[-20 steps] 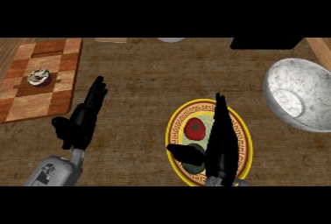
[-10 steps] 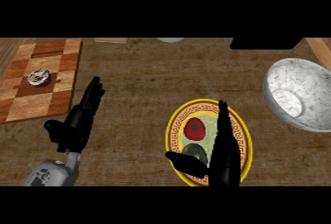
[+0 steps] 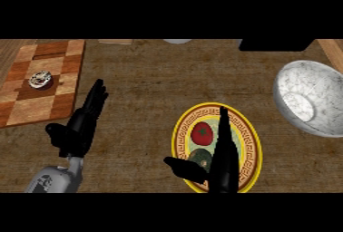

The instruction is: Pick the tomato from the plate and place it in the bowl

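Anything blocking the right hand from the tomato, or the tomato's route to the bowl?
Nothing visible. The open right hand hangs just right of the tomato on the plate; a dark green vegetable lies nearer the thumb, off the route. Only bare counter separates plate and bowl.

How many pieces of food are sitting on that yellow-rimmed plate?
2. A red tomato lies on the plate, upper left; a dark green item lies just below it. The right hand covers part of the plate, so more may be hidden.

The tomato [image 3: 202,132] lies on the plate [image 3: 254,146]. The bowl [image 3: 311,102] stands right of the plate, the board [image 3: 28,105] far left.
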Controlling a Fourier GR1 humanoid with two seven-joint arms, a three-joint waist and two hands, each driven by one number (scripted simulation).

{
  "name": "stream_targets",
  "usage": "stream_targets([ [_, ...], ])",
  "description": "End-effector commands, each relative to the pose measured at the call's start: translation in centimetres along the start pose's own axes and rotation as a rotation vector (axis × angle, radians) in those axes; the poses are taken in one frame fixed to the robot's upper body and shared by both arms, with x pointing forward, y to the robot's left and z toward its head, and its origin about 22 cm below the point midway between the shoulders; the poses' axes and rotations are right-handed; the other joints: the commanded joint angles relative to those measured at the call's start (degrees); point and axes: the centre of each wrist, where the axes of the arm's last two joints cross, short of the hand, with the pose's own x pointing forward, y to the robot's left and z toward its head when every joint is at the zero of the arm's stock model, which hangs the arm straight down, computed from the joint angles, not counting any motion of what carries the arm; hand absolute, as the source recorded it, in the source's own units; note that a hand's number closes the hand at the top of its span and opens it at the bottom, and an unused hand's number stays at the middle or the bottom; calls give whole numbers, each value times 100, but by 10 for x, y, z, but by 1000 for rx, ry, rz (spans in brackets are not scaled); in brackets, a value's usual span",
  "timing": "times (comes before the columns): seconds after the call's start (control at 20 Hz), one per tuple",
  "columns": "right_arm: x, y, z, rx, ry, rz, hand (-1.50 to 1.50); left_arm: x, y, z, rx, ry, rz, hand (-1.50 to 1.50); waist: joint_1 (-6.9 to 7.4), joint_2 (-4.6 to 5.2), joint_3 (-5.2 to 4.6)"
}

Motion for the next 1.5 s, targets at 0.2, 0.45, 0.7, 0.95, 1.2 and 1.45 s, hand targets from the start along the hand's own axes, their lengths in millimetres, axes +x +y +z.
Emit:
stream_targets([
  [0.2,-31,12,-9,-33,80,-84,-150,-20,-1,5,8,7,6,0,-8,3,1],
  [0.45,-54,14,-22,-68,76,-102,-150,2,-5,14,-14,4,-1,0,16,-2,5],
  [0.7,-50,29,-23,-50,144,21,-150,-1,6,-6,7,-15,-3,0,-14,-3,-2],
  [0.95,-72,28,-37,-76,162,92,-150,1,5,7,-22,8,-6,0,-11,-4,0],
  [1.2,-66,43,-47,-9,181,58,-150,-2,-6,-13,-5,13,8,0,-6,5,1],
  [1.45,-62,57,-48,113,43,236,150,11,0,5,-4,8,-7,0,56,-3,2],
])
